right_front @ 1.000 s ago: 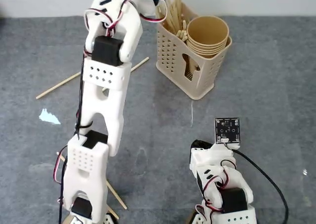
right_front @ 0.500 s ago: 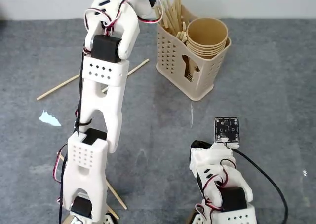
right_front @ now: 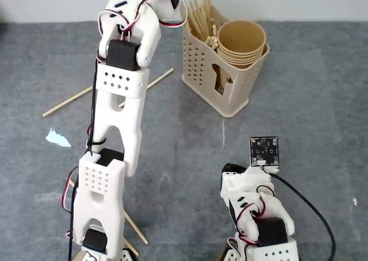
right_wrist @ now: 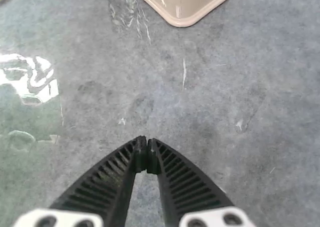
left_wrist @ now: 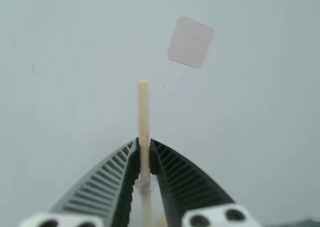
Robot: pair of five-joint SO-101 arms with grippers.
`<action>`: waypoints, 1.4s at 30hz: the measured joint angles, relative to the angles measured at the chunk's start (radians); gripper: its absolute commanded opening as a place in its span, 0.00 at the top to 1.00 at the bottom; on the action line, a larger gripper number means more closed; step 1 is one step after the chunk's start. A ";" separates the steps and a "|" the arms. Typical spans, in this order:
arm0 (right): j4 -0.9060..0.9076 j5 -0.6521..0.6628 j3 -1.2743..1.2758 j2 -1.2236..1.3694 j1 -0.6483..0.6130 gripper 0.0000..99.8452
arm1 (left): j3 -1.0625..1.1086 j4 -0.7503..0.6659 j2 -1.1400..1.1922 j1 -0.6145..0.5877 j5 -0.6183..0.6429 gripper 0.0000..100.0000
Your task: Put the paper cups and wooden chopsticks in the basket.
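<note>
The stacked paper cups (right_front: 241, 39) already sit in the basket (right_front: 214, 83), beside a bundle of wooden chopsticks (right_front: 198, 16). The left gripper (left_wrist: 144, 146) is clamped on one more chopstick (left_wrist: 143, 107), raised by the basket's far corner (judging from the high view). The right gripper (right_wrist: 146, 152) is pressed together on nothing, low over the grey mat (right_wrist: 225, 87). Left to collect: two loose chopsticks (right_front: 69, 100) lying out on the mat and two more by the left arm's base

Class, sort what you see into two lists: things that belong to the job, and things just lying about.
Belongs:
basket
stacked paper cups in it
chopstick held by left gripper
loose chopsticks on the table

Lying about:
pale scrap on the table
</note>
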 measured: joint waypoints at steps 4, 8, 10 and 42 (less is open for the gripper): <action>0.000 0.000 0.000 0.000 0.002 0.98 | 0.000 -0.003 0.000 -0.034 0.106 0.98; 0.000 0.000 0.000 0.000 0.000 0.98 | 0.000 -0.003 0.000 -0.071 0.160 0.98; 0.000 0.000 0.000 0.000 0.000 0.98 | 0.000 -0.003 0.000 -0.081 0.166 0.98; 0.000 0.000 0.005 0.000 0.000 0.98 | -0.232 0.130 0.189 -0.104 0.127 0.87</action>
